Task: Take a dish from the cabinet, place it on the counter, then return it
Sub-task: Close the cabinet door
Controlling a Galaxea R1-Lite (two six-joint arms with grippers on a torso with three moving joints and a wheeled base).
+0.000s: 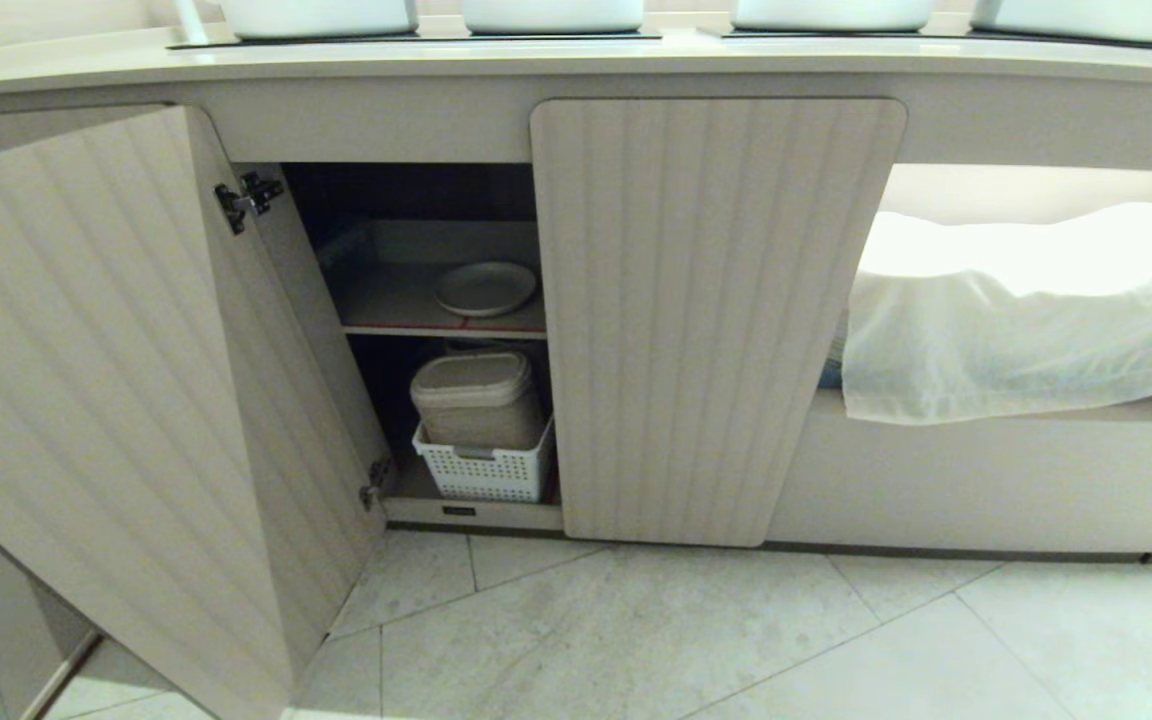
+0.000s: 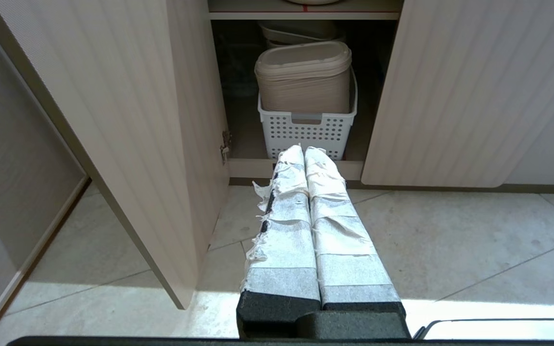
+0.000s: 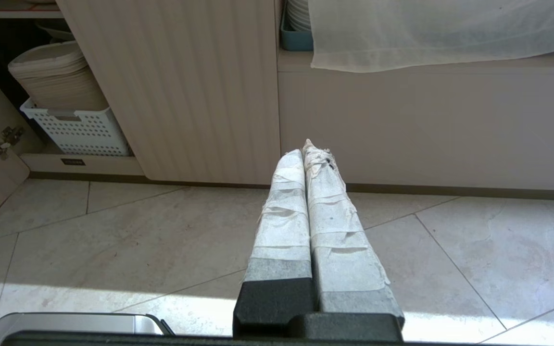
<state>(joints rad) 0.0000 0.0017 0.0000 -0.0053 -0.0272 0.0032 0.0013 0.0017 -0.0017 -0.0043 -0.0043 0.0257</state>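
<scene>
dish (image 1: 485, 288) on cabinet (image 1: 716, 320) shelf | head view only

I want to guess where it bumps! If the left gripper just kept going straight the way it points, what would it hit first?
Probably the white basket low in the open cabinet. The shut left gripper points at its front wall, over bare floor. How far off it is is hard to judge.

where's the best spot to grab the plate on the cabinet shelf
Probably the plate's front rim, coming in level through the open doorway. It lies flat on the upper shelf, so only the raised edge gives a hold, and the closed door blocks its right.
</scene>
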